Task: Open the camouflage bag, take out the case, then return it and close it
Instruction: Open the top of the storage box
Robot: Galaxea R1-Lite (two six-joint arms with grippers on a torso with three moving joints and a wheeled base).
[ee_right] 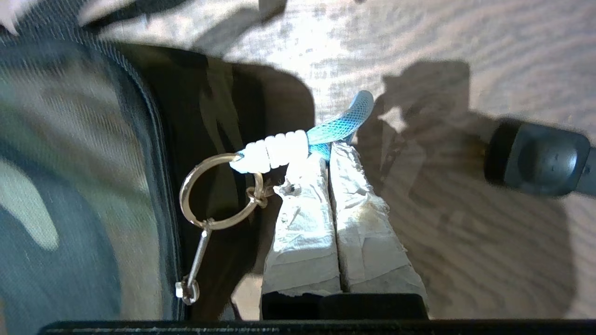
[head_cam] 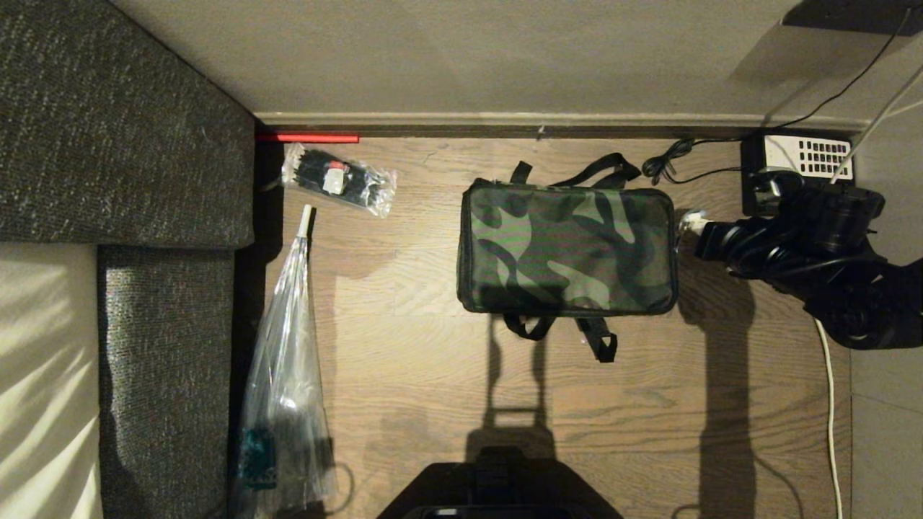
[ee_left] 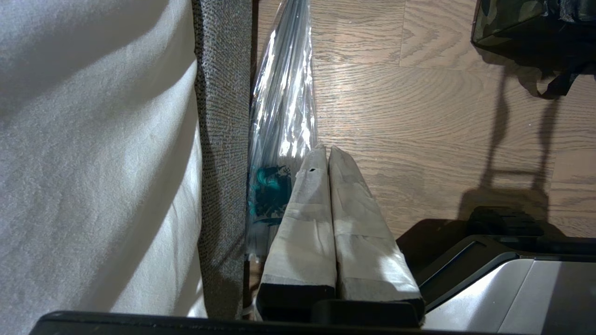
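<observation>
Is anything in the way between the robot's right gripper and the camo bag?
No. The right gripper is already at the bag's right end, shut on the blue cord tied to the zipper ring. Nothing visible stands between them.

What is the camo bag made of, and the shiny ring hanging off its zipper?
The camouflage bag looks like soft woven fabric, matte: a fine weave shows close up and its edges are rounded. The ring looks like polished metal, thin and gleaming, probably steel. The blue cord tied to it looks like braided synthetic cord, with a net-like pattern.
</observation>
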